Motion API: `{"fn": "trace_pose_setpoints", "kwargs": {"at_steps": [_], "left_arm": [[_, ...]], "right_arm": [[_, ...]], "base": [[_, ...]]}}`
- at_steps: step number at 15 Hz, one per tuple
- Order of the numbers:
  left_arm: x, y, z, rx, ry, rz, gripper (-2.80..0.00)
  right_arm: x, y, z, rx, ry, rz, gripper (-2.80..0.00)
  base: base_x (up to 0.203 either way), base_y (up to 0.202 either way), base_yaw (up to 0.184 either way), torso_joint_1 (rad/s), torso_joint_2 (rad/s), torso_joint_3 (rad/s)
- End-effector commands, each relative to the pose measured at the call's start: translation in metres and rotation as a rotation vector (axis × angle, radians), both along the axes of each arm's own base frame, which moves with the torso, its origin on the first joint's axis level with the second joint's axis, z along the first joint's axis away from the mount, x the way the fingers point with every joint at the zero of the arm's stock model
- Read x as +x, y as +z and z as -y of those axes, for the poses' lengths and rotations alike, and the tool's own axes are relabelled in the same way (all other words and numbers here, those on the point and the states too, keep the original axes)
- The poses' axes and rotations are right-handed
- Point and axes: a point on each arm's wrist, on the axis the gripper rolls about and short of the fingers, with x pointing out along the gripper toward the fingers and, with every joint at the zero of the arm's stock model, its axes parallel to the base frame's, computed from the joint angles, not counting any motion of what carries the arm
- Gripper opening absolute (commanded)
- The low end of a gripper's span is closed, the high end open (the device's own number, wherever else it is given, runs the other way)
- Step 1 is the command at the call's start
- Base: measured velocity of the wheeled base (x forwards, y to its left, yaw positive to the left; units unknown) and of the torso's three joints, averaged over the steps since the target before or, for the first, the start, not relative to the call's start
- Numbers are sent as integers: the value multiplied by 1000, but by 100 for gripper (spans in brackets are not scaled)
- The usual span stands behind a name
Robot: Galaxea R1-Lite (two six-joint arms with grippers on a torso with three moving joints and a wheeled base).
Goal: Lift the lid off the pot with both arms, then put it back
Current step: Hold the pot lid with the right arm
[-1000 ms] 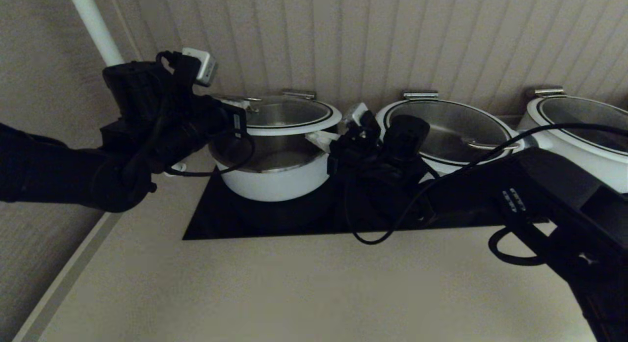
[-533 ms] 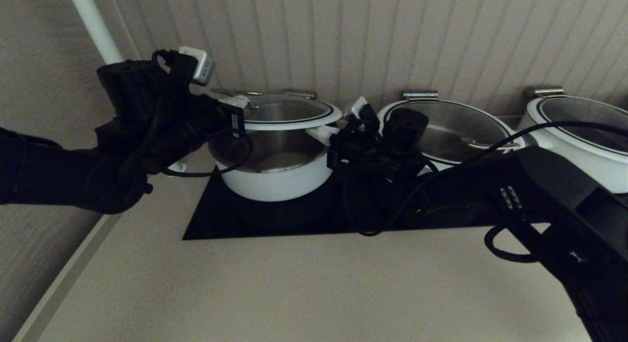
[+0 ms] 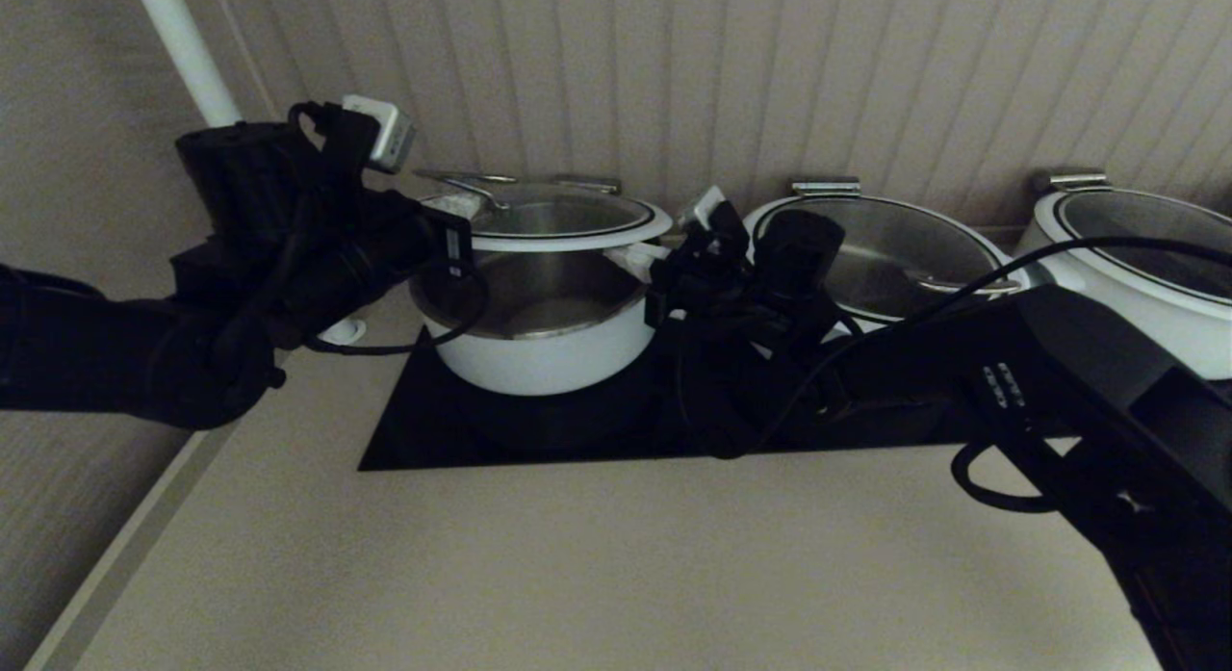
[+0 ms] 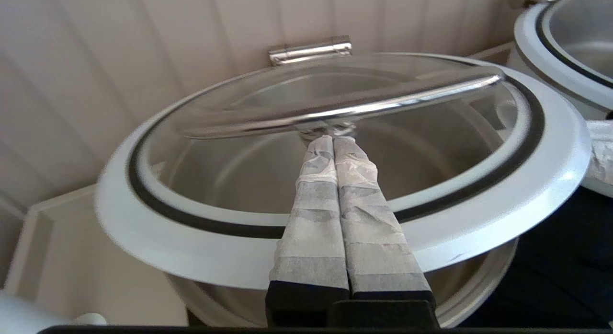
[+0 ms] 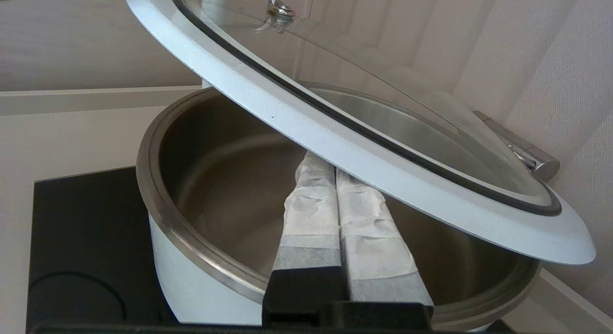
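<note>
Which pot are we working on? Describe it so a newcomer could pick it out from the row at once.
Along the ribbed wall stands a row of white pots; ours is the pot at the robot's left end, on the black cooktop. Only its lid is raised off the rim, between the left gripper and right gripper.

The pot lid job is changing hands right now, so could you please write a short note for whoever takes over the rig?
Left gripper: shut, tips at the lid's handle, from the left.
Right gripper: shut, tips under the lid's white rim, at the pot's right side.
Lid: in the air, tilted, still joined at its back edge to the pot, which sits on the black cooktop.
Done: lid lifted.
Left: lower it onto the pot, then withdraw both arms.
</note>
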Motion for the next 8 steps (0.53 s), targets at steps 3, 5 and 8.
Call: {"fn": "trace_pose_setpoints", "kwargs": {"at_steps": [3, 5, 8], "left_arm": [[-4, 3, -13, 5, 31, 9, -280], [-9, 6, -14, 2, 31, 16, -280], [-15, 6, -16, 8, 32, -3, -280]], "right_arm": [[-1, 3, 0, 5, 4, 13, -280], [-1, 3, 0, 4, 3, 13, -280], [-1, 3, 0, 4, 4, 13, -280]], "base": [[0, 0, 0, 0, 0, 0], [0, 0, 0, 0, 0, 0], [0, 0, 0, 0, 0, 0]]}}
